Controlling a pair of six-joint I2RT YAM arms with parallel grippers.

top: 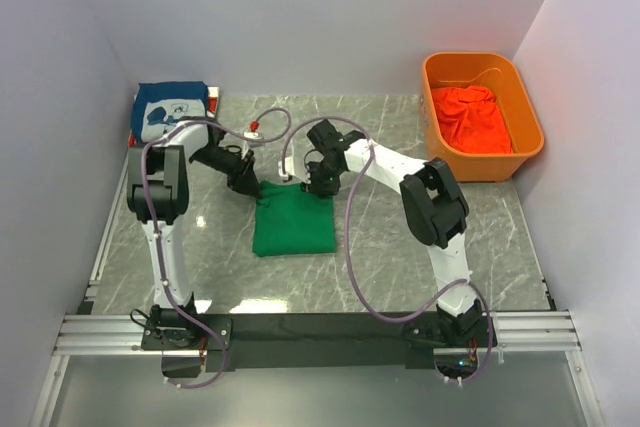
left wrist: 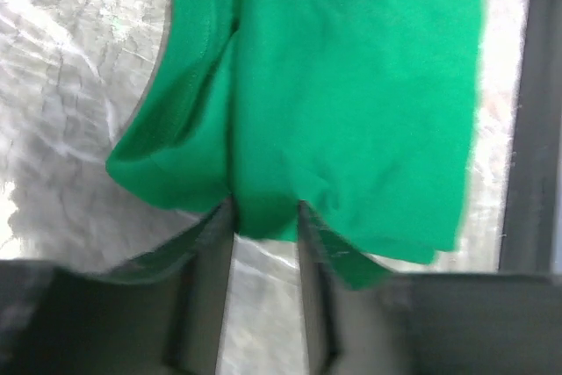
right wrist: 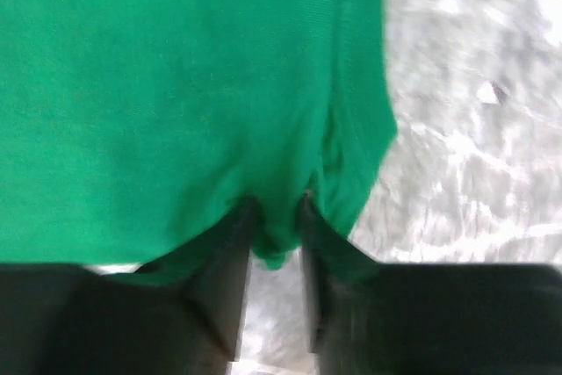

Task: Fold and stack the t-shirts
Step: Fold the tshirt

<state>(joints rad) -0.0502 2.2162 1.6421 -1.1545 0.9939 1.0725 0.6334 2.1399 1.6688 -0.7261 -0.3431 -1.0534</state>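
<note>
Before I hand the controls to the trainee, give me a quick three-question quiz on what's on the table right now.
1. Fill in: the orange-red t-shirt lies in the ____.
2. True or false: the green t-shirt is inside the orange bin.
3. Multiple choice: the left end effector grips A) the green t-shirt, B) the orange-red t-shirt, C) nothing.

Key:
1. orange bin.
2. False; it lies on the table between the arms.
3. C; the right end effector grips nothing either.
</note>
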